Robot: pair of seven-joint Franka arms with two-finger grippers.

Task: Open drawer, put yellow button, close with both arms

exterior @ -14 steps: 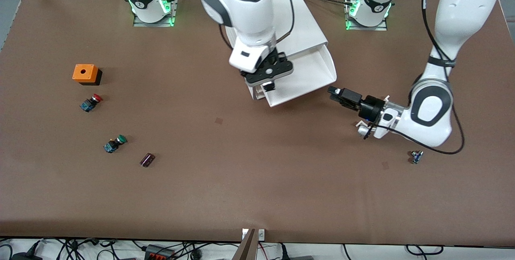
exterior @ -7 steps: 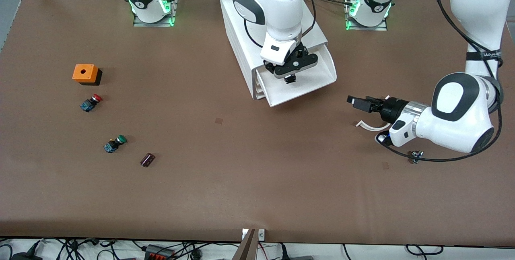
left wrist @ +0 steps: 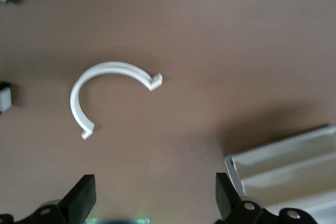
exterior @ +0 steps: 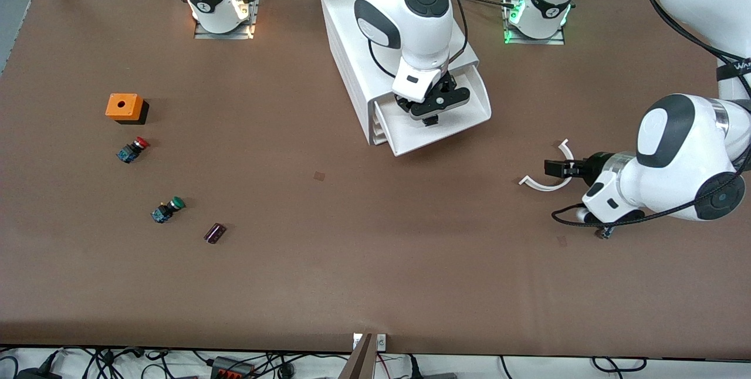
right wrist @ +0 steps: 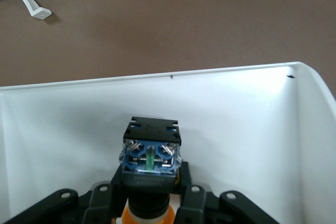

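Now my right gripper [exterior: 432,110] hangs over the open drawer [exterior: 469,118], clamped on the yellow button [right wrist: 150,153]; lower close, then release. Left gripper [exterior: 550,168] moves agape away from it.

The right gripper [exterior: 432,114] points down, fingers clamped (on something); the left gripper [exterior: 549,168] hangs high, fingers spread.

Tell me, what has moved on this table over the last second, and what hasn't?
The right gripper, shut on the yellow button, carried it over the open drawer. The left gripper, open, drew back from the drawer toward its own end of the table, uncovering a white curved clip. The drawer, orange box, red button and green button stayed put.
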